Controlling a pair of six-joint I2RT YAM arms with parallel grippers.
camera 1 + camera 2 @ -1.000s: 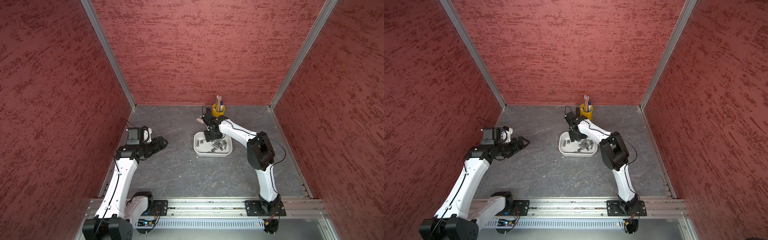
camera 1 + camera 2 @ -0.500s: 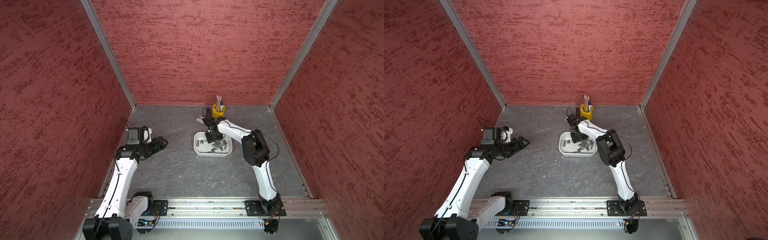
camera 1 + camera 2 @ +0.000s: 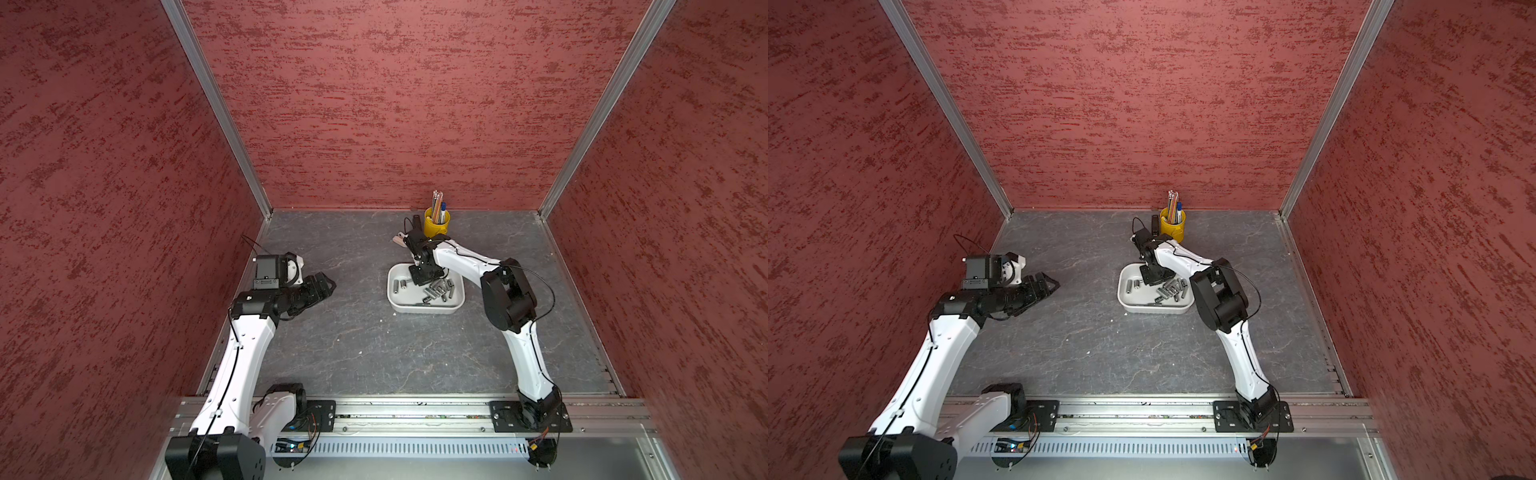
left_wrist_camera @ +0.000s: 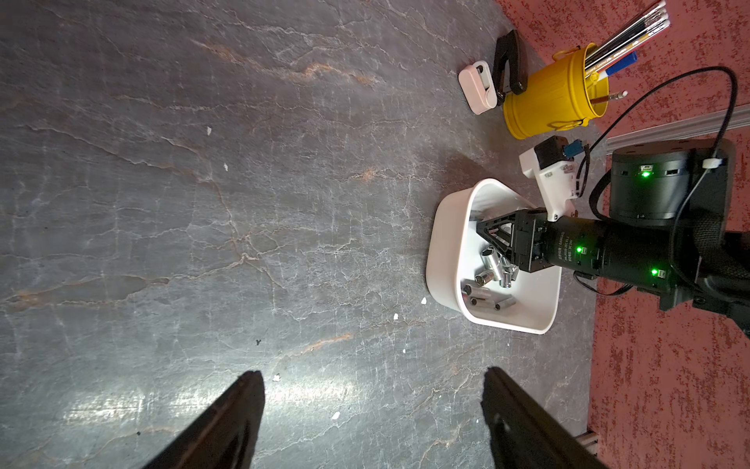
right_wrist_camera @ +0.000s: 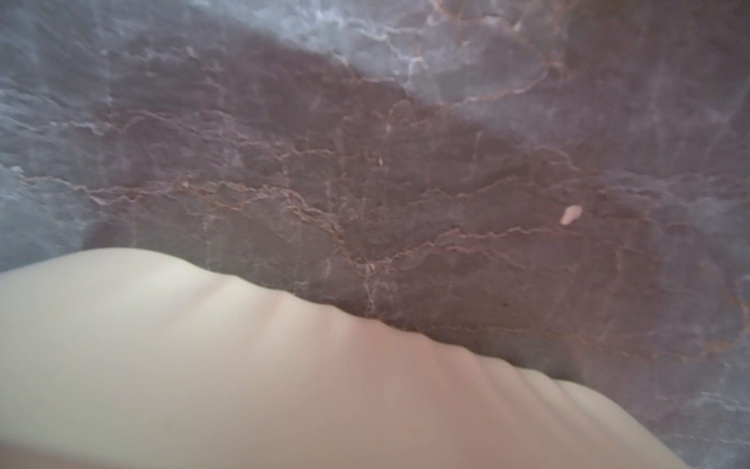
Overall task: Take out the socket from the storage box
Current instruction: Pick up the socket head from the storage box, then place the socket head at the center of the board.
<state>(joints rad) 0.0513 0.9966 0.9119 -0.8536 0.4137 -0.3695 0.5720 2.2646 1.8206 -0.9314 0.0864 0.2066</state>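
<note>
My right hand (image 3: pixel 420 277) is down inside the storage box (image 3: pixel 419 309), toward its upper left part in a top view. That is where the pieces lie loosest. Two short sockets (image 3: pixel 399 286) sit alone just left of my fingertips, while the heap of sockets (image 3: pixel 437 291) crowds the middle and right of the box. Picking at the edge of the pile should, I judge, spare me from dragging neighbours along. I come in steeply from above, wrist bent over the far wall, so the low side does not block me.

Seen from my other wrist, this hand (image 4: pixel 483 226) tapers to a point over the white floor with something silvery between the fingers. I cannot tell whether they pinch a socket or stand apart around one. My own wrist camera shows only the storage box (image 5: pixel 243 365) as a white blur, with the dark desk (image 5: pixel 446 162) beyond.

The box sits near the centre in both top views, just in front of the yellow pen cup (image 3: pixel 436 226). It is near enough that I must mind the cup behind my wrist when I lift. Every socket I can see is in the box; none lies on the desk outside.

My left hand (image 3: pixel 321 286) is spread wide and empty at the left of the frame, well apart from the box. There it leaves room, and its camera can watch the work.
</note>
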